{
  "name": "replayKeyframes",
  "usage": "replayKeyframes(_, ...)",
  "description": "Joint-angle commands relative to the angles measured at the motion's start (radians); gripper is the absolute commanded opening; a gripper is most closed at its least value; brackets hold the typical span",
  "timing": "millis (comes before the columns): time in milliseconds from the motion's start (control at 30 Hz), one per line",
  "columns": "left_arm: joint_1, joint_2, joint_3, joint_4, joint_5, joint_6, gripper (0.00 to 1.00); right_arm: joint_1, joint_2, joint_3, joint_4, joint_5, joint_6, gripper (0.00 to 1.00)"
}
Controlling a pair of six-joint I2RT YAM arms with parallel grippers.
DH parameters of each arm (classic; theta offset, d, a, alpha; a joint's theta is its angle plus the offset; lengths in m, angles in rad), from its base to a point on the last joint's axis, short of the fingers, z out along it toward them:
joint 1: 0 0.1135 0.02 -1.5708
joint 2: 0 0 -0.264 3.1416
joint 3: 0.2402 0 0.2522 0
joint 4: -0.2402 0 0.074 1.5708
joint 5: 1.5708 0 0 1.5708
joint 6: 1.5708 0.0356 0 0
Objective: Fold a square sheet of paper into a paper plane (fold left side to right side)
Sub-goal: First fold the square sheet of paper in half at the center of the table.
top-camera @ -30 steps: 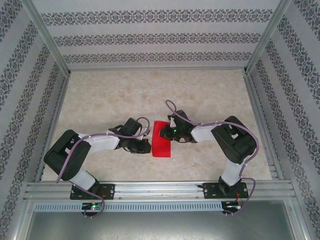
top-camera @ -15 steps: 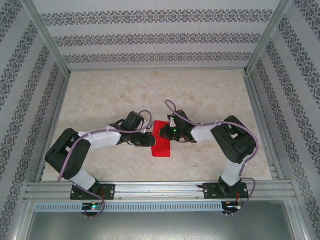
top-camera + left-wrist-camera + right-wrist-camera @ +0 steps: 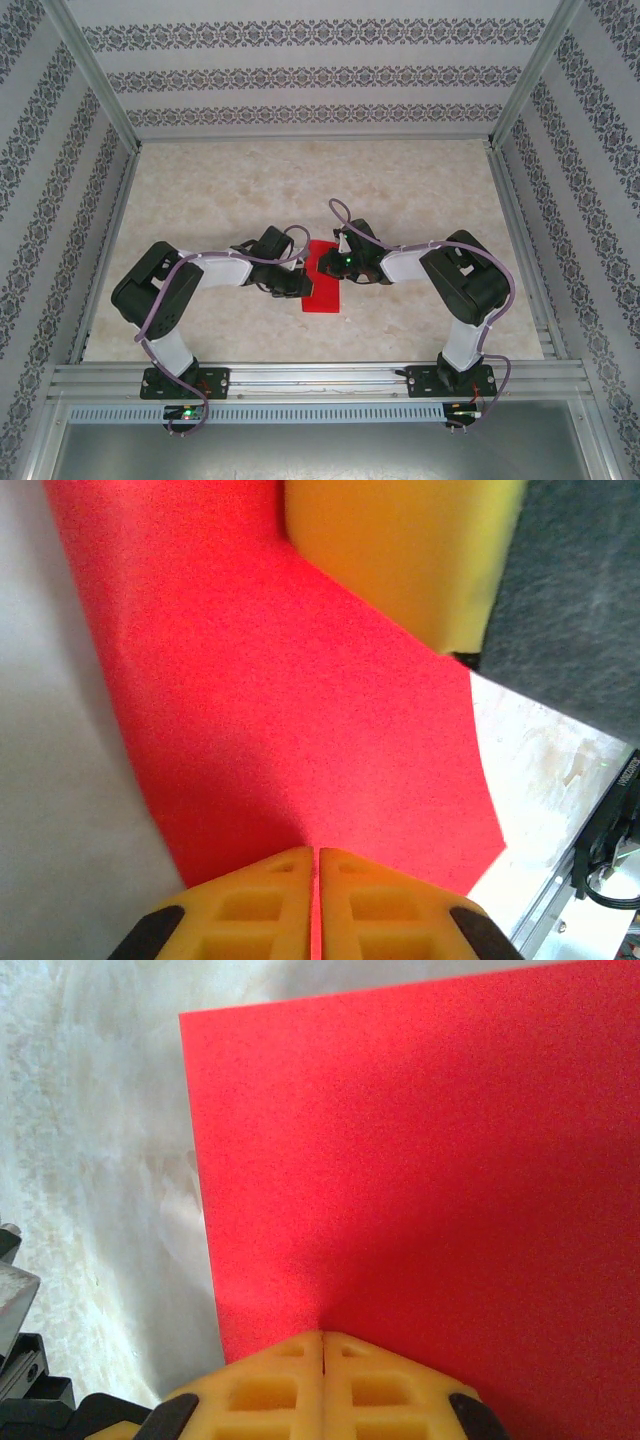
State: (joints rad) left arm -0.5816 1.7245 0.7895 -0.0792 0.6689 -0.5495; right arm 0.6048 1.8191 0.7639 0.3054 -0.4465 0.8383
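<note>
The square sheet of paper (image 3: pixel 324 292) is bright red and lies partly folded on the table's middle, between both arms. My left gripper (image 3: pixel 300 283) is at its left side, shut on a raised layer of the sheet (image 3: pixel 300 710); a thin red edge runs between the yellow fingertips (image 3: pixel 280 875). My right gripper (image 3: pixel 326 263) is shut, its tips (image 3: pixel 323 1336) resting on the sheet (image 3: pixel 420 1160) near its left edge. One right finger (image 3: pixel 400 550) shows yellow at the top of the left wrist view.
The marbled beige table (image 3: pixel 220 190) stretches behind and to both sides of the paper. Patterned walls with metal posts (image 3: pixel 95 80) close it in. An aluminium rail (image 3: pixel 320 378) carrying the arm bases runs along the near edge.
My left arm has swung right and its gripper has moved over the paper's left side, that edge staying about where it was. The right arm has barely moved.
</note>
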Motion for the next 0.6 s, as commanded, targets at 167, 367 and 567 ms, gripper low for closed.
replayKeyframes(167, -0.010, -0.021, -0.056, -0.070, -0.011, 0.045, 0.09, 0.003, 0.060, -0.027, -0.082, 0.050, -0.022, 0.00)
replayKeyframes(367, -0.018, -0.077, -0.104, -0.110, 0.000, 0.046, 0.08, -0.002, 0.057, -0.034, -0.082, 0.052, -0.023, 0.00)
replayKeyframes(567, -0.030, -0.116, -0.116, -0.165, 0.006, 0.052, 0.08, -0.005, 0.060, -0.037, -0.076, 0.046, -0.018, 0.00)
